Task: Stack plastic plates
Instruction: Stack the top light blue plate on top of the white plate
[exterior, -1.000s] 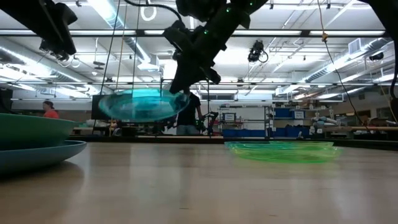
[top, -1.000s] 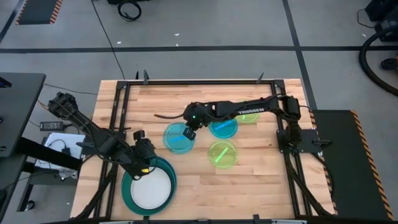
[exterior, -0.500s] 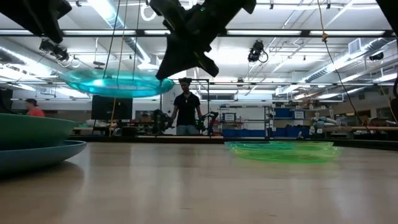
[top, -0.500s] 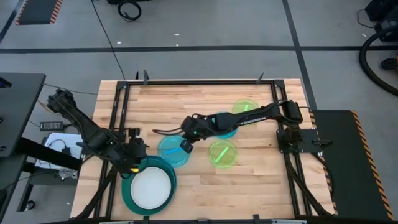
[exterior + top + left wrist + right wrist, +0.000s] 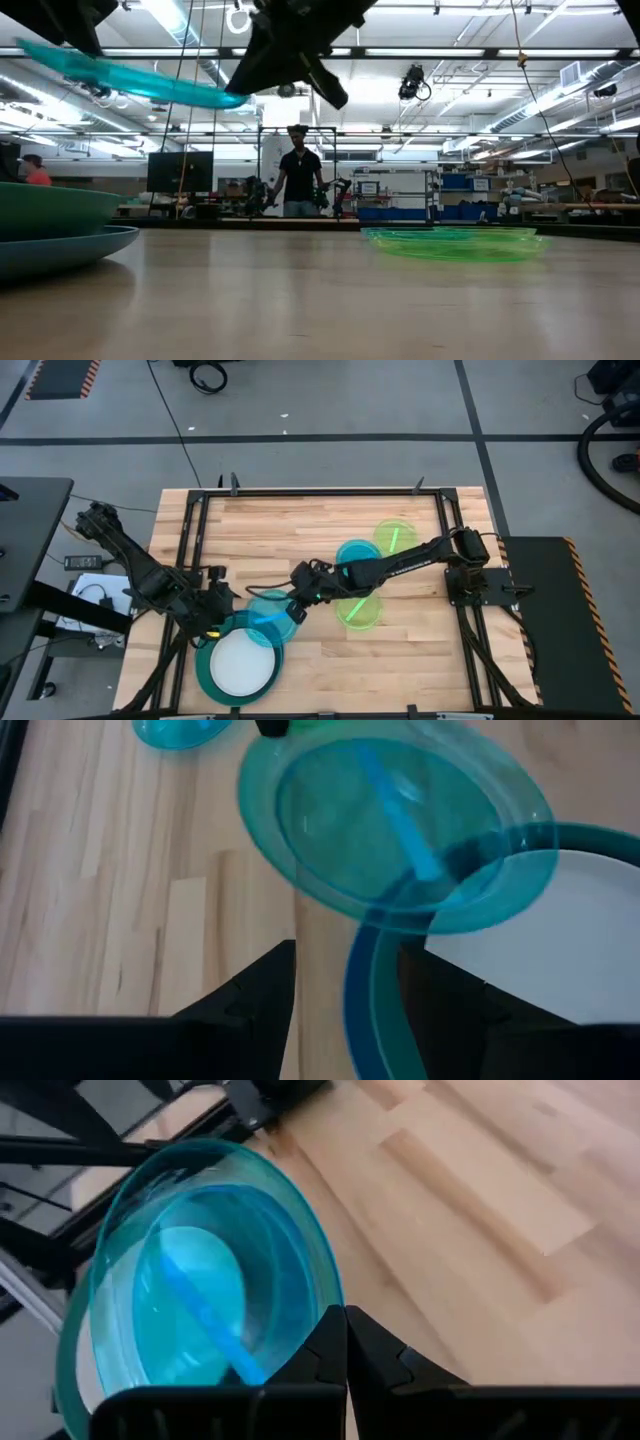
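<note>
My right gripper (image 5: 297, 609) reaches to the table's near left and is shut on a small translucent cyan plate (image 5: 263, 621), which hangs in the air over the far edge of the stack (image 5: 208, 665). That stack is a large teal plate with a white plate (image 5: 240, 663) on top; the low view shows one more large plate (image 5: 70, 250) beneath. My left gripper (image 5: 213, 609) is open and hovers at the stack's far left edge. A second cyan plate (image 5: 357, 560) and two lime plates (image 5: 358, 608) (image 5: 396, 537) lie flat on the table. My right gripper pinches the cyan plate's rim (image 5: 326, 1318) between its two fingers, on the side facing the table's right. The fingers slant down from the right. The plate (image 5: 130, 78) is lifted clear and tilted, its free edge higher than the held edge.
Bare wood (image 5: 300, 515) lies along the far side and at the near right. A black frame (image 5: 190, 530) borders the table. Beyond the table a person (image 5: 300, 180) stands in the room, and another (image 5: 36, 170) shows at the far left.
My right gripper has carried the cyan plate from the table's middle toward the near left, to the stack's edge. The plate has risen in the low view and has gone from nearly level to tilted. The second cyan plate, partly covered before, is still partly hidden by my right arm.
</note>
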Robot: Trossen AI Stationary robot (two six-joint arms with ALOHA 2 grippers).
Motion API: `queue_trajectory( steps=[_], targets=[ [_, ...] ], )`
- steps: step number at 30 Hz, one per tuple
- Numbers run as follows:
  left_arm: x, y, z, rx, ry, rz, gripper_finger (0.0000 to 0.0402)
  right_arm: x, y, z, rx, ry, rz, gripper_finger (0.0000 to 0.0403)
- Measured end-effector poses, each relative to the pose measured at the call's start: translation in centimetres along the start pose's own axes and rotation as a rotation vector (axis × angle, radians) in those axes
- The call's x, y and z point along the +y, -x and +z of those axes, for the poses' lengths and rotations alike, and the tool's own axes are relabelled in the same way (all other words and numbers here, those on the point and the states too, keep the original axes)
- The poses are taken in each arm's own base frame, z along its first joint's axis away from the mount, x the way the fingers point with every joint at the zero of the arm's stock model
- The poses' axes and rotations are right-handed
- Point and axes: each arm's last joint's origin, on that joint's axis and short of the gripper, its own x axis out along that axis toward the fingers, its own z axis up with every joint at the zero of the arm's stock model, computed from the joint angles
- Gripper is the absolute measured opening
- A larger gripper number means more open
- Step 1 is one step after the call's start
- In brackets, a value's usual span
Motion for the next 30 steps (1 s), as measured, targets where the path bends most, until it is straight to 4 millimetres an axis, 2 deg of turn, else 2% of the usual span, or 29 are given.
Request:
queue_trajectory(
  steps=[10, 15, 22, 30],
  targets=[
    [1.3, 2.9, -0.6, -0.119, 0.075, -0.102, 0.0181, 1.1, -4.2, -2.8, 0.053, -0.108, 0.072, 0.0005],
    [2.4, 4.4, -1.2, -0.177, 0.131, -0.149, 0.0181, 3.6, -5.7, -2.4, 0.029, -0.106, 0.12, 0.0005],
    [4.1, 6.0, -2.1, -0.232, 0.181, -0.184, 0.0181, 6.3, -8.6, -2.3, 0.07, -0.078, 0.098, 0.0005],
    [5.1, 6.7, -2.8, -0.25, 0.205, -0.198, 0.0181, 7.9, -10.9, -2.7, 0.101, -0.055, 0.114, 0.0005]
  ],
)
